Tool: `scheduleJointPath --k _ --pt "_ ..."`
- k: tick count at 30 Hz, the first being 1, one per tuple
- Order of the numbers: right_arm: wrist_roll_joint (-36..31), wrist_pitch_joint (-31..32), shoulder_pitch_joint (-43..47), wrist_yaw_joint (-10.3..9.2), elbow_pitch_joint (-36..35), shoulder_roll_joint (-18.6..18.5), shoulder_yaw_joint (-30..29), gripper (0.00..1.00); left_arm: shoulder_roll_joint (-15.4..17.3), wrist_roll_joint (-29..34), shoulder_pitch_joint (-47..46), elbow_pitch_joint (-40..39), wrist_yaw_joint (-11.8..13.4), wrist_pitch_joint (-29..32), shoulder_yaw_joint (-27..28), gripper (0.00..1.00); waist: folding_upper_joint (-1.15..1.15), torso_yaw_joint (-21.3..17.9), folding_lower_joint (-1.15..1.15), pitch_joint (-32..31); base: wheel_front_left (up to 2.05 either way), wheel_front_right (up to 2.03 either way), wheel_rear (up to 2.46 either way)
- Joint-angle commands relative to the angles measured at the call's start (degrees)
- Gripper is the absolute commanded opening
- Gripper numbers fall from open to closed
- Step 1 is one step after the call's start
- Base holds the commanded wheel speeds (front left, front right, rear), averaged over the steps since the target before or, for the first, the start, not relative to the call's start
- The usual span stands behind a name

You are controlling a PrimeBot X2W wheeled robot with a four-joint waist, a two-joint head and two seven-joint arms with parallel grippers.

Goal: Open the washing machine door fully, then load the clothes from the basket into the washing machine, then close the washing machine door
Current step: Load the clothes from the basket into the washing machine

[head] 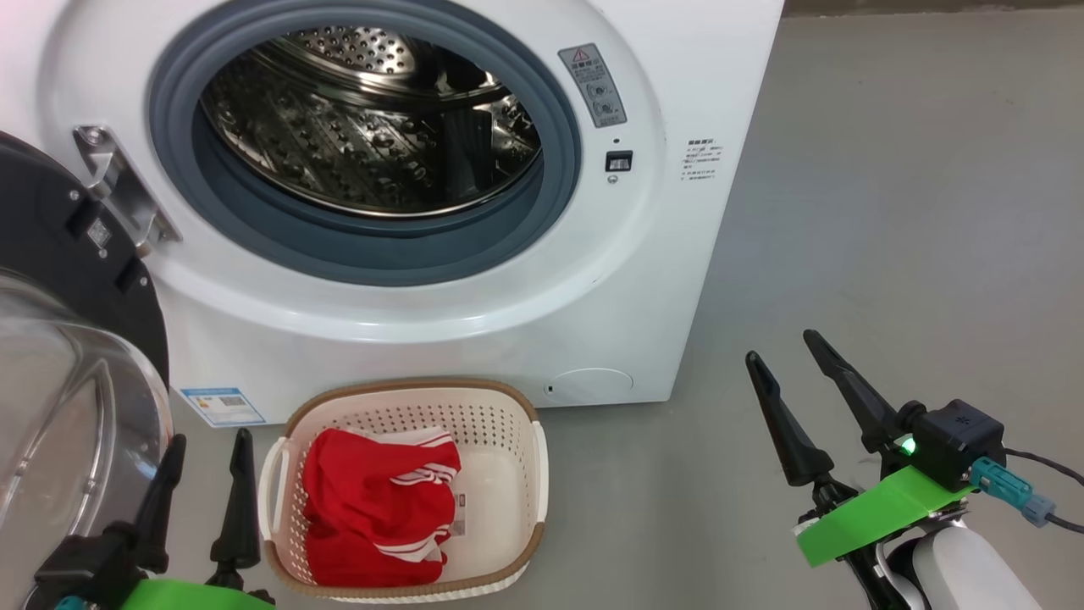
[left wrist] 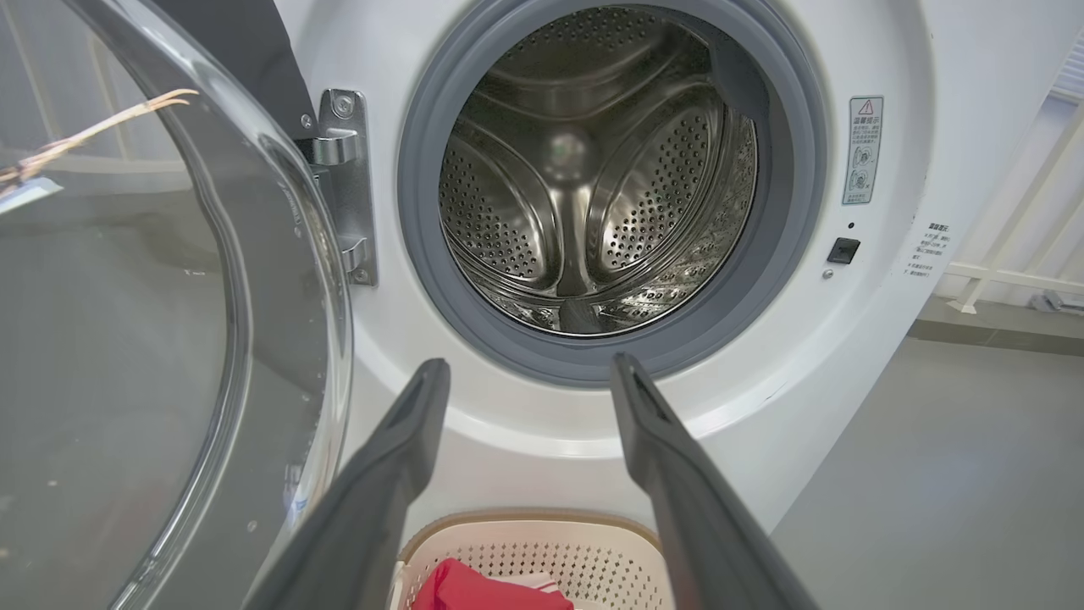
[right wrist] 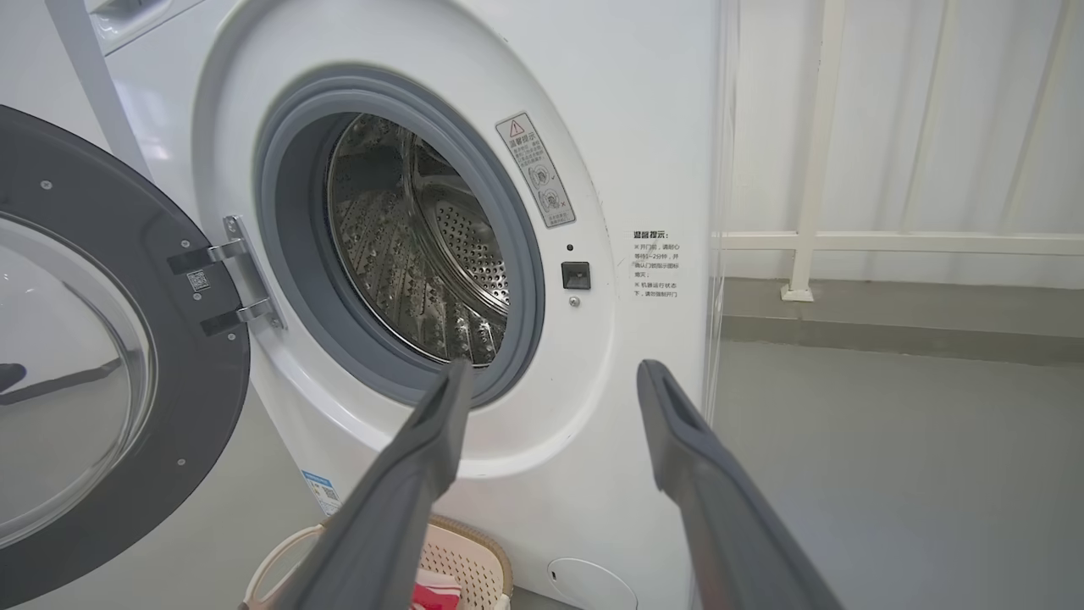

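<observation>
Sitting in the head view before the big white washing machine (head: 423,339), the cream perforated plastic basket (head: 423,419) holds bright red striped clothes (head: 373,508); the black-rimmed glass door (head: 59,237) hangs open at left. Left wrist: left claw (left wrist: 529,363) wide, empty, facing the steel drum (left wrist: 584,169). Right wrist: right claw (right wrist: 556,366) wide, empty.

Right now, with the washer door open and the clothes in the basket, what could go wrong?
The open door stands right beside the left gripper; swinging toward the basket could knock it. The red clothes lie bunched, so one pinch might lift only part. Fabric could drape over the grey seal and keep the door from closing.
</observation>
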Motion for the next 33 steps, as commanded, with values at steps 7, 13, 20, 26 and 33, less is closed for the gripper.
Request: scheduleJointPath --k 7,13,20,26,33 --pt "-0.59 -0.68 -1.67 0.09 -1.74 0.0 0.93 1.0 1.26 0.33 -3.8 -0.7 -0.5 -0.7 2.09 1.0 0.0 -0.38 0.0 2.71 0.0 0.0 0.0" --pt "-1.05 -0.68 -2.99 0.09 -2.23 0.34 0.97 1.0 1.53 0.38 -5.53 -0.03 -0.77 -0.7 1.88 1.0 0.0 -0.71 0.0 5.9 0.0 0.0 0.0" --pt "-1.57 -0.68 -4.52 0.09 -2.58 1.09 0.93 1.0 1.98 0.23 -7.77 1.7 -1.16 -0.7 1.65 1.0 0.0 -1.35 0.0 9.27 0.0 0.0 0.0" --pt "-1.9 -0.68 -5.55 0.09 -2.91 1.77 0.74 1.0 2.55 0.64 -9.74 3.82 -1.3 -0.7 1.49 1.0 0.0 -1.82 0.0 11.91 0.0 0.0 0.0" --pt "-2.58 -0.68 -7.18 0.09 -3.67 2.81 0.29 1.0 2.77 0.45 -13.58 7.63 -1.49 -0.7 1.36 1.0 0.0 -2.47 0.0 16.6 0.0 0.0 0.0"
